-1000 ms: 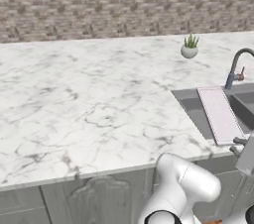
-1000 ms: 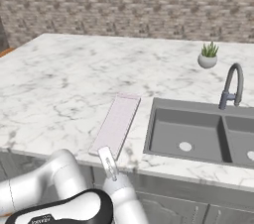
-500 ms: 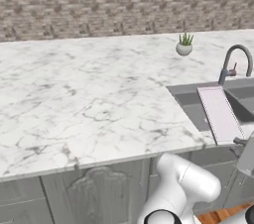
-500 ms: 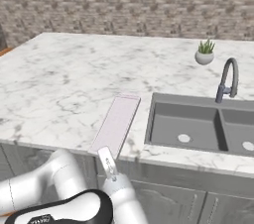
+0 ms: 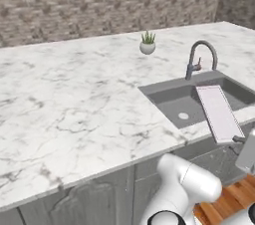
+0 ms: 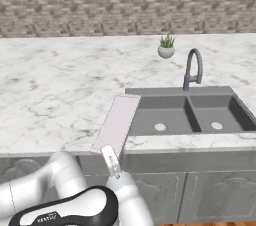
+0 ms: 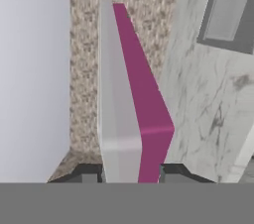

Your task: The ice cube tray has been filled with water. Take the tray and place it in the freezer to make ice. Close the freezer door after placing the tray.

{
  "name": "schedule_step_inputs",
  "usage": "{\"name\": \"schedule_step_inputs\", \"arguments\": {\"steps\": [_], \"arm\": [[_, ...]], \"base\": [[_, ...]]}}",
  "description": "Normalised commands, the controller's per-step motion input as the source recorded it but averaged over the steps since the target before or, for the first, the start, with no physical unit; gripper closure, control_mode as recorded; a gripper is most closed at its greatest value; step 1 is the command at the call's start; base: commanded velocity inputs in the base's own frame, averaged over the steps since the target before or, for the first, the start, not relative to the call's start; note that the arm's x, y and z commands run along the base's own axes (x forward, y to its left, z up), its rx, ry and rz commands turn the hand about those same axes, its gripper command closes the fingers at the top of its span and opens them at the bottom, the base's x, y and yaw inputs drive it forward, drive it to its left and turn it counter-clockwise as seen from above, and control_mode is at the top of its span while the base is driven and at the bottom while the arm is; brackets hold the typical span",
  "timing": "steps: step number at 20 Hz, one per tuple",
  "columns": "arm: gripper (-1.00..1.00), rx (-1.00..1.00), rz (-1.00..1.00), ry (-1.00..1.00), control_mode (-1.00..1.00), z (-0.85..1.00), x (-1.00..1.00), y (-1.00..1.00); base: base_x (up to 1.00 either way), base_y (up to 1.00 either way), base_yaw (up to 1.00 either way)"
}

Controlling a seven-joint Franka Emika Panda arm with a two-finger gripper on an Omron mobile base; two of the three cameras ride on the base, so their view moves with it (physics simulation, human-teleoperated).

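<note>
Low at centre frame, our claw [image 7: 131, 172] is clamped on the ice cube tray [image 7: 130, 104], above the tabletop [image 6: 60, 100].

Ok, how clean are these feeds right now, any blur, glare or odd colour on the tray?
Left base view: soft, slightly blurred, no glare; ice cube tray reads pale lilac. Right base view: even flat light, tray matte. Hand view: rolled sideways, tray edge-on between the gripper fingertips, one face grey, one saturated magenta.

Even, soft light — slight blur
</note>
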Motion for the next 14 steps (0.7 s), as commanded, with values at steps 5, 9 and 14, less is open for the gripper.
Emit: {"name": "schedule_step_inputs", "arguments": {"steps": [5, 9, 14], "arm": [[1.0, 0.0, 0.0, 0.0, 1.0, 0.0, 0.0, 0.0], [1.0, 0.0, 0.0, 0.0, 1.0, 0.0, 0.0, 0.0], [1.0, 0.0, 0.0, 0.0, 1.0, 0.0, 0.0, 0.0]], "base": [[-0.18, 0.28, -0.6], [-0.17, 0.28, -0.62], [-0.18, 0.28, -0.6]]}}
